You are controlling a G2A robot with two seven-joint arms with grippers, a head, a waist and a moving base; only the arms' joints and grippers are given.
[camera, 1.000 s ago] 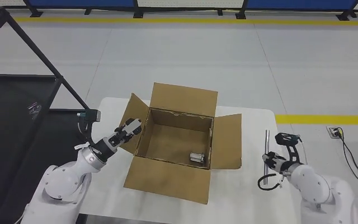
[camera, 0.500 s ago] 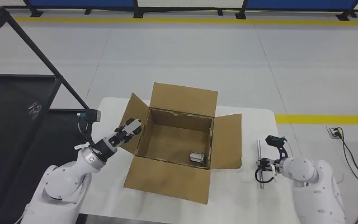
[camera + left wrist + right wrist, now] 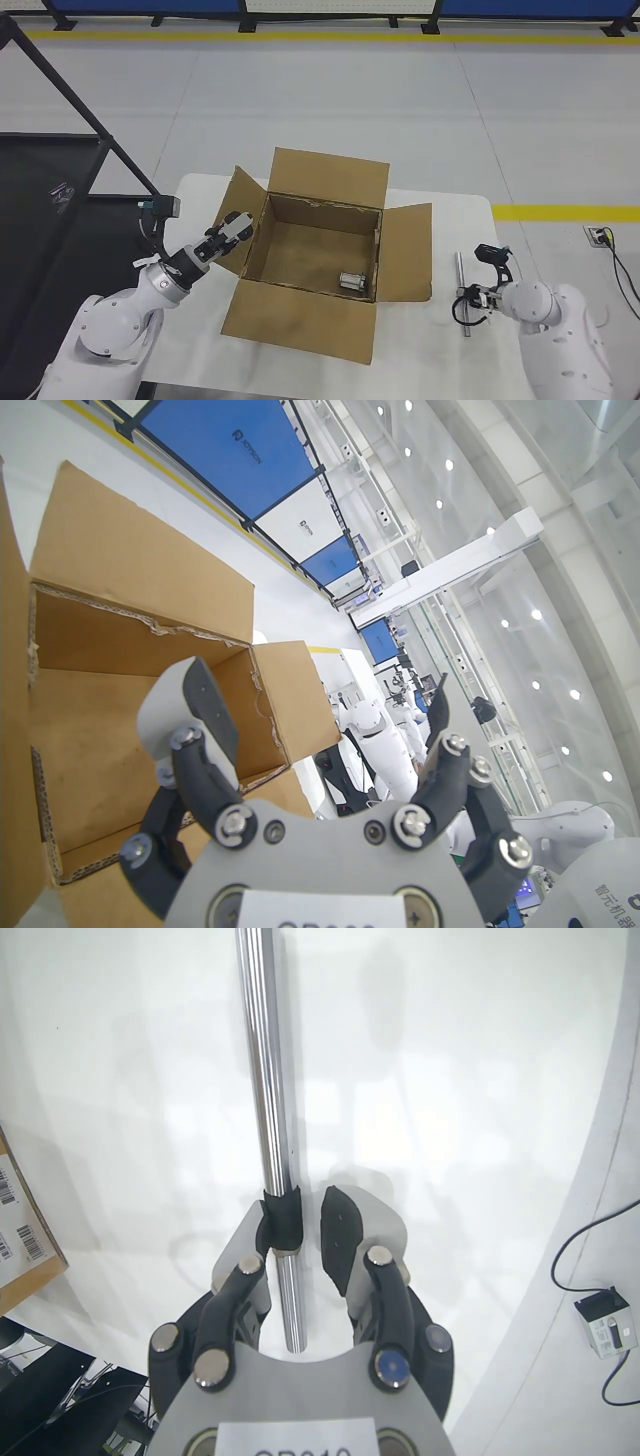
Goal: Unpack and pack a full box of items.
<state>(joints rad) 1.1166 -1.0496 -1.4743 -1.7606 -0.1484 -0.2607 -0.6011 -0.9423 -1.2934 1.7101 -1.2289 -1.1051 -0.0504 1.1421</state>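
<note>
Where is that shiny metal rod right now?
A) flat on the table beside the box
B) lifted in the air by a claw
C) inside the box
A: the rod lies flat on the table, outside the box, between the right claw's open fingers.

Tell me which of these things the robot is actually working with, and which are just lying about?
Part of the job:
- cardboard box, open on the table
- small metal part inside it
- metal rod, between the fingers of the open right gripper
- left gripper, open, by the box's flap

Just lying about:
- power adapter with its cable
- black frame beside the table
- other robots behind
</note>
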